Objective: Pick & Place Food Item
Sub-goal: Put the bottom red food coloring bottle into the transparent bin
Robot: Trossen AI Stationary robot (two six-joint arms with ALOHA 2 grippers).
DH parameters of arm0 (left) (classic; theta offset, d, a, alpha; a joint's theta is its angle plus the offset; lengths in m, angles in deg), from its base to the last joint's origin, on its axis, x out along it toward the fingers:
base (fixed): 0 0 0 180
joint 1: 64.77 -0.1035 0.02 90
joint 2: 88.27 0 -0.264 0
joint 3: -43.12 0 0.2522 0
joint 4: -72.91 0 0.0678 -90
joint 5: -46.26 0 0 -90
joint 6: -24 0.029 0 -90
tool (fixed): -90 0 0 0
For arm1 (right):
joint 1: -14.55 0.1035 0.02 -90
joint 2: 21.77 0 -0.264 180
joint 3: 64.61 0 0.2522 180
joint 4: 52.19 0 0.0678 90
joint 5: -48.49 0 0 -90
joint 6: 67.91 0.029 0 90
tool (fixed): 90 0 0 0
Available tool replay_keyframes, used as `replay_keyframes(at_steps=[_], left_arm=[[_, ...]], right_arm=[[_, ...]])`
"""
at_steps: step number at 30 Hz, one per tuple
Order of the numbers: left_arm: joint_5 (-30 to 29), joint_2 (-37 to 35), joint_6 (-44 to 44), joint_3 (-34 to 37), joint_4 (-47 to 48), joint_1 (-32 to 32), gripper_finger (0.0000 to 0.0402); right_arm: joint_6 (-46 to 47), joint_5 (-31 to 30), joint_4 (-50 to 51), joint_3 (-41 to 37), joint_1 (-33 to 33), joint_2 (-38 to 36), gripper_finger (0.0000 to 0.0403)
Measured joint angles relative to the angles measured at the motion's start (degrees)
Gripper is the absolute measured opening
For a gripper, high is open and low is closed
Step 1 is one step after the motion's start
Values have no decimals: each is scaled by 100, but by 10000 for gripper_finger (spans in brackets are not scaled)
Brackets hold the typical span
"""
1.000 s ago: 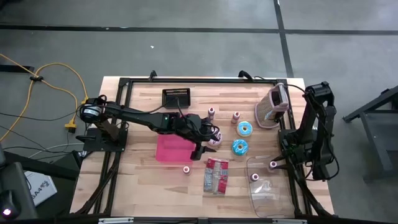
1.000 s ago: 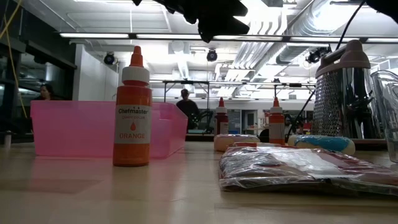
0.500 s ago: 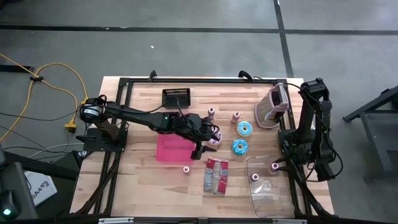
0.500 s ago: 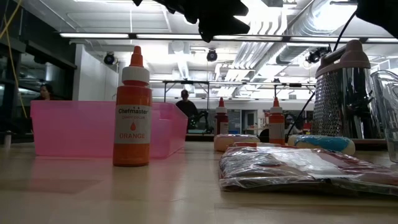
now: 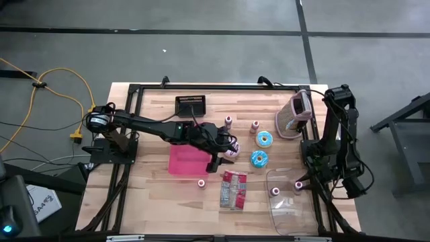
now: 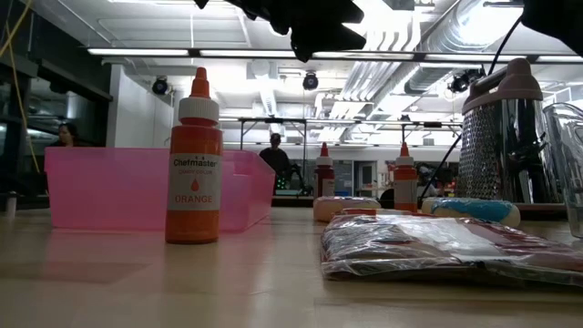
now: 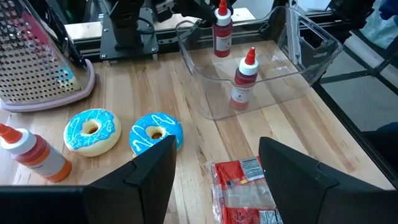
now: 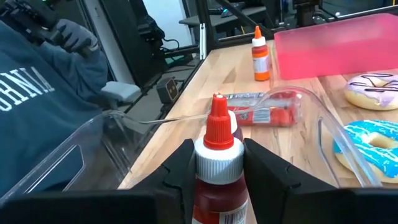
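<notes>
- The right gripper [image 8: 214,165] is clamping a red-capped bottle [image 8: 216,163] between its two fingers, down at the right edge of the table [image 5: 154,198].
- From above, that bottle [image 5: 298,185] is sitting at the rim of the clear bin [image 5: 285,202], with the right arm folded beside it.
- A second small bottle [image 5: 274,191] is standing inside the clear bin, near its left wall.
- The left gripper [image 7: 214,165] is hanging above the middle of the table with its fingers spread wide apart, gripping nothing.
- Below and ahead of it are lying two blue-iced doughnuts [image 7: 93,130], side by side and almost touching.
- A third doughnut [image 8: 373,90], with pale icing and dark stripes, is lying near the pink tray [image 5: 185,161]; from above the left arm is covering most of it.
- A red wrapped packet [image 5: 233,189] is lying flat between the pink tray and the clear bin, just in front of the left gripper.
- An orange bottle [image 6: 194,159] is standing upright near the pink tray's front corner.
- A metal grater [image 5: 295,114] is standing at the far right corner, next to the doughnuts.
- Two more small bottles [image 5: 228,121] are standing upright behind the doughnuts.
- A black grille piece [image 5: 190,105] is lying at the back of the table.
- A person in a dark blue sweatshirt [image 8: 43,118] is standing just beside the table near the right arm.
</notes>
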State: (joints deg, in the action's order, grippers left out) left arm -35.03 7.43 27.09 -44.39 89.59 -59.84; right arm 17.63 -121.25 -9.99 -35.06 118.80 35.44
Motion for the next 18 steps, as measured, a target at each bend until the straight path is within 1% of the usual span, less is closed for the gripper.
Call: replay_keyframes(at_steps=[5,18], left_arm=[[2,0,-2,0,0,0,221],[2,0,-4,0,2,0,221]], right_arm=[[10,22,-19,0,0,0,109],[13,72,-115,2,0,0,111]])
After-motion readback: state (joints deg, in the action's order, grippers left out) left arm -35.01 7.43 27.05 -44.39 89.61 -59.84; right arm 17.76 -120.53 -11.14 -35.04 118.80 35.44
